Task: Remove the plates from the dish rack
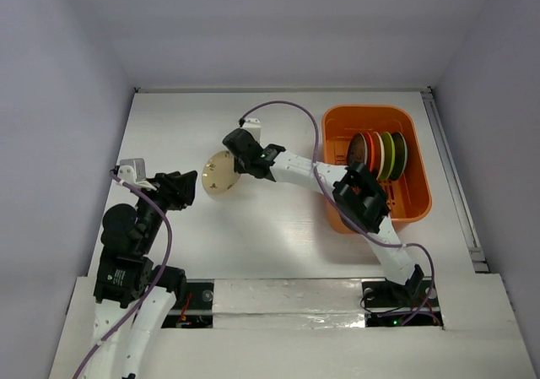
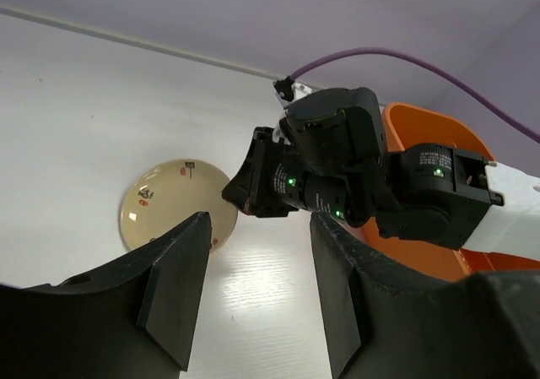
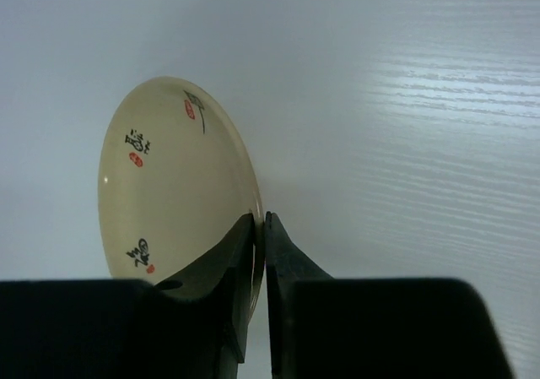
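Note:
A cream plate (image 1: pixel 219 175) with small red and black marks is held tilted, face up, over the middle of the table. My right gripper (image 1: pixel 239 155) is shut on its rim. In the right wrist view the two jaws (image 3: pixel 261 219) pinch the plate's (image 3: pixel 169 185) edge. My left gripper (image 1: pixel 187 185) waits just left of the plate, open and empty. Its view shows the plate (image 2: pixel 169 197) beyond its fingers (image 2: pixel 257 227). The orange dish rack (image 1: pixel 371 109) at the right holds several upright plates (image 1: pixel 380 153): dark, orange-red, cream, yellow-green.
The right arm (image 1: pixel 354 189) stretches from the near right across the rack's front-left corner. A purple cable (image 1: pixel 287 105) loops above it. Grey walls close in the white table (image 1: pixel 278 235) on three sides.

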You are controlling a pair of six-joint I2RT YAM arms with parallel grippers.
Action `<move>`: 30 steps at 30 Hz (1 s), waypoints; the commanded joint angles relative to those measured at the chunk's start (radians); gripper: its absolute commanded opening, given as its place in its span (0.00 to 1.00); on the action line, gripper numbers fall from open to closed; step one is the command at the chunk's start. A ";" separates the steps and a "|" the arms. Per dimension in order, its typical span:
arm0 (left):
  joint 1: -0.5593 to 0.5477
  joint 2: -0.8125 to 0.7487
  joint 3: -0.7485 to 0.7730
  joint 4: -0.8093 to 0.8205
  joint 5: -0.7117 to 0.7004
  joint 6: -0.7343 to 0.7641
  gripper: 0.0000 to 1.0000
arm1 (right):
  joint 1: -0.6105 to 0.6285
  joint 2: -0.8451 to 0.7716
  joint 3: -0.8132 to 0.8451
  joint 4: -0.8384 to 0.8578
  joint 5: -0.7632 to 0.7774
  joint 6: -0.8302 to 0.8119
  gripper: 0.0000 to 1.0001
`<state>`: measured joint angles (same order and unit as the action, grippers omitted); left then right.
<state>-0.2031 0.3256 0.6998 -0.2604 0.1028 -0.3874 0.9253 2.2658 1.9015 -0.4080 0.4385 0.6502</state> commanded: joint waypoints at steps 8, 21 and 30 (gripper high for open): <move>-0.005 0.000 0.001 0.038 0.015 -0.004 0.47 | 0.001 -0.120 -0.209 0.089 0.062 0.022 0.30; -0.005 0.003 0.001 0.039 0.018 -0.002 0.47 | 0.001 -0.391 -0.292 0.064 0.095 -0.061 0.39; -0.005 -0.005 -0.003 0.043 0.020 -0.002 0.35 | -0.216 -0.854 -0.533 -0.063 0.246 -0.175 0.00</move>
<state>-0.2031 0.3256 0.6998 -0.2600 0.1062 -0.3878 0.8158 1.4925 1.4506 -0.3916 0.5858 0.5240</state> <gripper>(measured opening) 0.371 0.010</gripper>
